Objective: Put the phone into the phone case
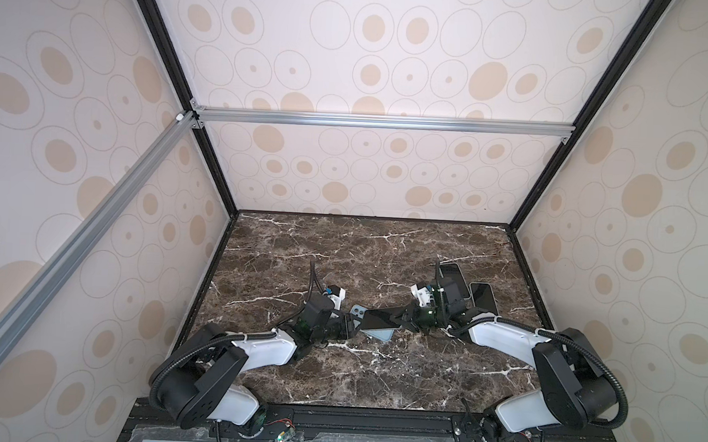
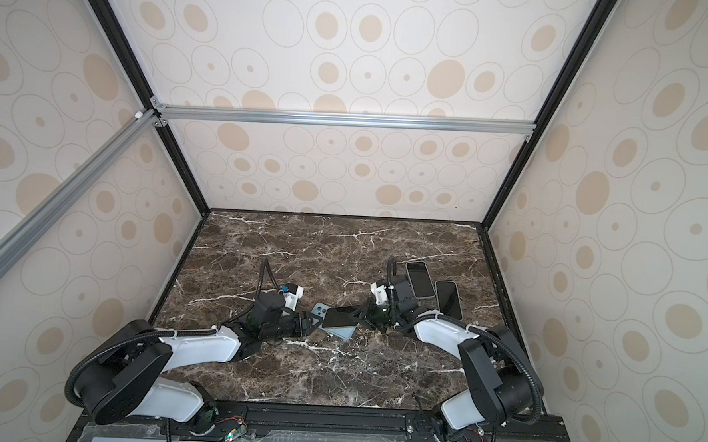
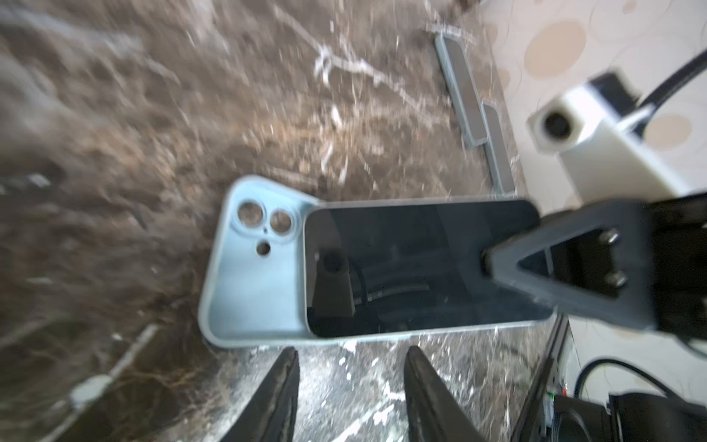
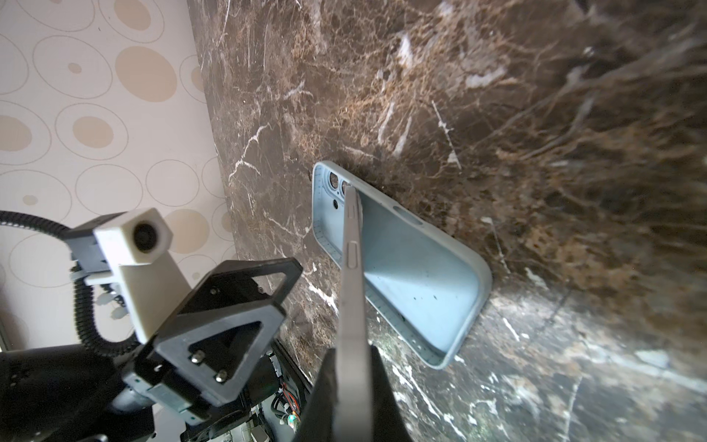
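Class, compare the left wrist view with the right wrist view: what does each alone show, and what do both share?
Left wrist only: the dark screen of the phone, and two spare phones. Right wrist only: the phone's side edge with buttons, and the floor of the case beneath it. Both: phone tilted over case on the marble table.

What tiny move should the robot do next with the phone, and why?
Probably the right pincer should lower its end of the phone down into the blue case. The phone is tilted over the case, screen up, its gripped end raised, and the left pincer sits open beside the case.
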